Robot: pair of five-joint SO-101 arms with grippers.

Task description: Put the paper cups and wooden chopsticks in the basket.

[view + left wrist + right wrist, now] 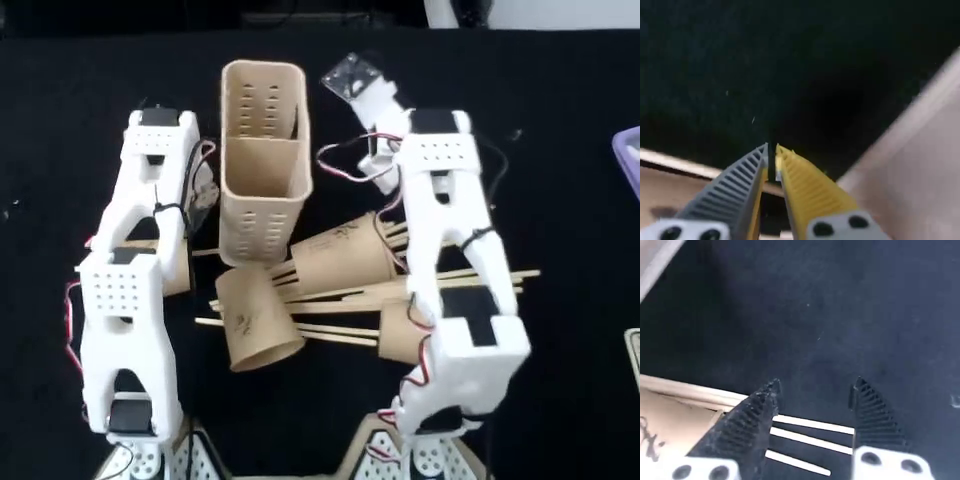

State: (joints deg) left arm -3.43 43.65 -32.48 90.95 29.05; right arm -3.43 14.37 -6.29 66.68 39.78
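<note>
Left wrist cam first: the left hand [771, 147] is closed up, grey finger [735, 185] and yellow finger [805, 190] tip to tip with just a sliver between them and nothing pinched in there. Past the tips it's all black tabletop [790, 60]. Right off the yellow finger's side there's a big beige wall. It's pretty blurry, but I'd say that's the basket [920, 155]. On the grey finger's side, down near its root, you get the pale rim and tan side of a paper cup [670, 190].

Right wrist cam: the right hand [817, 384] is spread wide open, its black fingers [740, 430] well apart, holding nothing. In the gap between them, back toward the palm, three ends of the wooden chopsticks [810, 439] lie on the tabletop. Outside one finger a second cup [675, 425] lies on its side, rim running up to that finger.

Overhead cam: the basket stands between the left arm [135, 290] and the right arm [450, 230]. In front of it the cups lie on their sides. There's a front cup [255, 320] nearest the arm bases and a tucked cup [398, 335] half under the right arm. The chopsticks are fanned out under them, poking out past the right arm. The tabletop is black cloth all over. Room-wise, a pale strip [560, 12] runs behind the far edge, and a purple thing [628, 160] sits at the side past the right arm.
</note>
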